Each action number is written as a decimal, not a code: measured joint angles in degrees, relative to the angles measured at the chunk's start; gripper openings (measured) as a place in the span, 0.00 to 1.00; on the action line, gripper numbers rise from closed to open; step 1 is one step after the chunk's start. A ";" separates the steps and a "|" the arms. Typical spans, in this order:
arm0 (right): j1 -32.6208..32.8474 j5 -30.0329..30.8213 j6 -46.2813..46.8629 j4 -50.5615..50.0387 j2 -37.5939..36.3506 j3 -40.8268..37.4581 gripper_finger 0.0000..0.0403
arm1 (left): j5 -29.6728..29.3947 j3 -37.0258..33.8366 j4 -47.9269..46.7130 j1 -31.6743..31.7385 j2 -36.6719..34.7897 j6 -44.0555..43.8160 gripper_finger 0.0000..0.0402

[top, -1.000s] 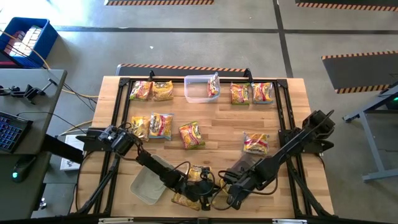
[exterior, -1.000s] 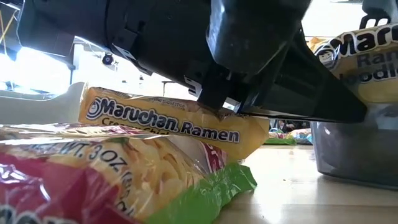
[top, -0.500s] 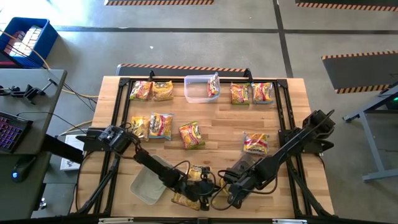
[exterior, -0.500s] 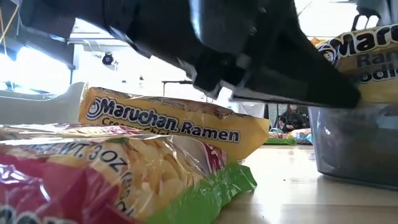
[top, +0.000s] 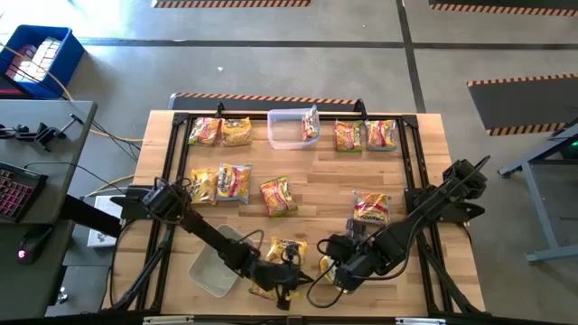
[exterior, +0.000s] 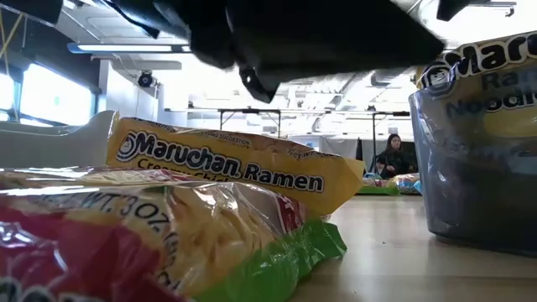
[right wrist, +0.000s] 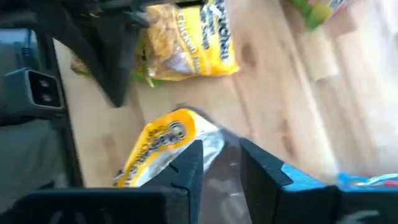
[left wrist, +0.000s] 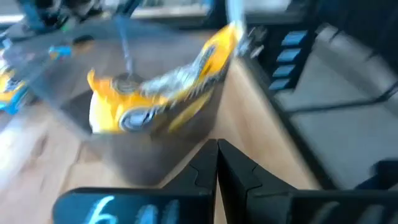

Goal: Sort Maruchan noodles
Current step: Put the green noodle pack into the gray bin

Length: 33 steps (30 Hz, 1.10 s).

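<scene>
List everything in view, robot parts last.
light wooden table: one, black frame round its edge.
crinkly plastic Maruchan ramen packets: at least eleven, yellow-orange, pink-red or green-trimmed; five along the far edge (one inside the far tub), four mid-table, at least two at the near edge by the arms.
clear plastic rectangular tubs: two for sure, far edge centre and near left; any more is hidden by the arms.
blue plastic crate: one, on the floor, far left.
seated person: one, in the room behind.
left hand: dark, shut, near edge.
right hand: dark, open, near edge, beside a yellow packet.
</scene>
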 joint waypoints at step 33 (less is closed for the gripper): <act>-25.79 -4.48 -51.72 73.41 -15.86 -42.58 0.00 | 5.16 -42.53 12.12 16.07 -42.85 0.77 0.01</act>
